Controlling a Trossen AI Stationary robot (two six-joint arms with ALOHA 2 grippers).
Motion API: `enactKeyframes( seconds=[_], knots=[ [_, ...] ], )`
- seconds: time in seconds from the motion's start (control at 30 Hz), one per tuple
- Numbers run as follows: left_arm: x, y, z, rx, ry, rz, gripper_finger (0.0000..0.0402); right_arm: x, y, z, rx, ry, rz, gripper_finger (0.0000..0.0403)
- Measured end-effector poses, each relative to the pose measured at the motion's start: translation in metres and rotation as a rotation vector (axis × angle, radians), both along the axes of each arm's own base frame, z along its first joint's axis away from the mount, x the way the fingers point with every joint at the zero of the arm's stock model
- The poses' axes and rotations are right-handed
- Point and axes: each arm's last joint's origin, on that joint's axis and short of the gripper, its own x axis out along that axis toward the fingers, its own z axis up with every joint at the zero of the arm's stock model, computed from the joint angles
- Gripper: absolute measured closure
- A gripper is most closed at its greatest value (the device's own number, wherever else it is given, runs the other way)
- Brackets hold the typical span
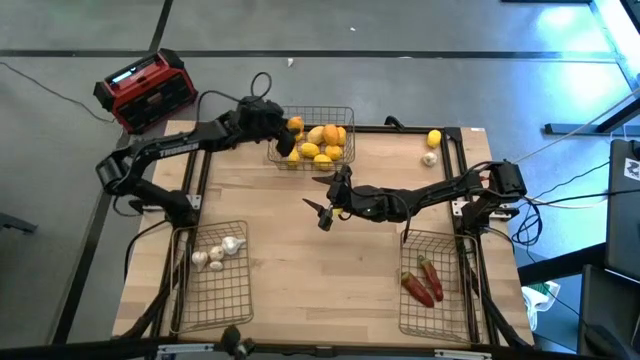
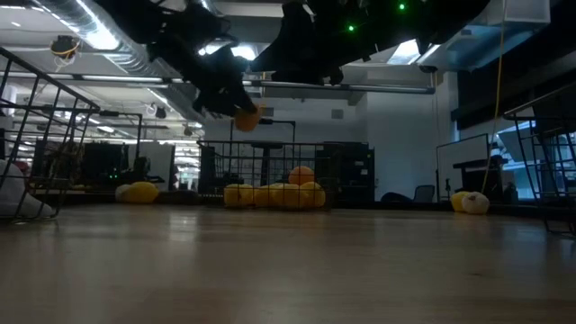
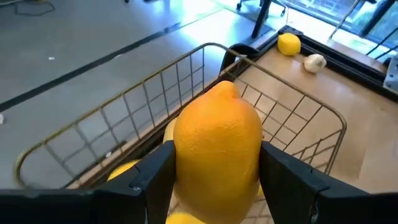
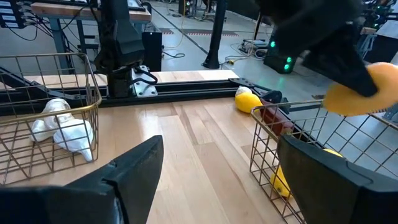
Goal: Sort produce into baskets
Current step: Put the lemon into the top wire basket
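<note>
Left wrist view: the left tool (image 3: pixel 217 171) is clamped on an orange lemon (image 3: pixel 217 140), one finger on each flank; the fruit's long axis runs straight away from the wrist, its nippled tip leading.
Left tool, place: in the high view it hangs over the left corner of the far wire basket (image 1: pixel 345 115), lemon held above the rim, clear of the pile.
Far basket: at the far edge of the worktop (image 1: pixel 300 260), holding a heap of yellow and orange lemons (image 1: pixel 322 145).
Right tool: (image 1: pixel 326 212) fingers apart, holding nothing, near the middle of the worktop, just on the near side of the far basket.
Loose produce: one yellow lemon (image 1: pixel 434 138) and one garlic bulb (image 1: pixel 430 158) lie close together near the far right corner of the worktop, outside any basket.
Near left basket: (image 1: pixel 240 295) holds white garlic bulbs (image 1: pixel 217 252) toward its far end.
Near right basket: (image 1: pixel 410 320) holds dark red chilies (image 1: pixel 424 281), long axes running diagonally, roughly parallel to one another.
Off the worktop: a red-and-black box (image 1: pixel 145 90) sits on the floor past the far left corner.
</note>
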Motion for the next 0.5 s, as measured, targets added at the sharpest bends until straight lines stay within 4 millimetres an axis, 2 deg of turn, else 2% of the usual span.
enactKeyframes(
  seconds=[0.13,0.4,0.5],
  knots=[
    [0.012,0.013,-0.004,-0.021,0.045,0.004,0.0199,0.000,0.000,0.000,0.000,0.000,0.000,0.0093],
    [0.030,0.027,-0.048,-0.094,0.171,-0.005,0.0199,0.000,0.001,0.000,0.000,0.005,0.001,0.0093],
    [0.033,0.030,-0.059,-0.102,0.204,0.014,0.0199,0.000,0.001,-0.001,0.019,-0.002,-0.002,0.0093]
  ],
)
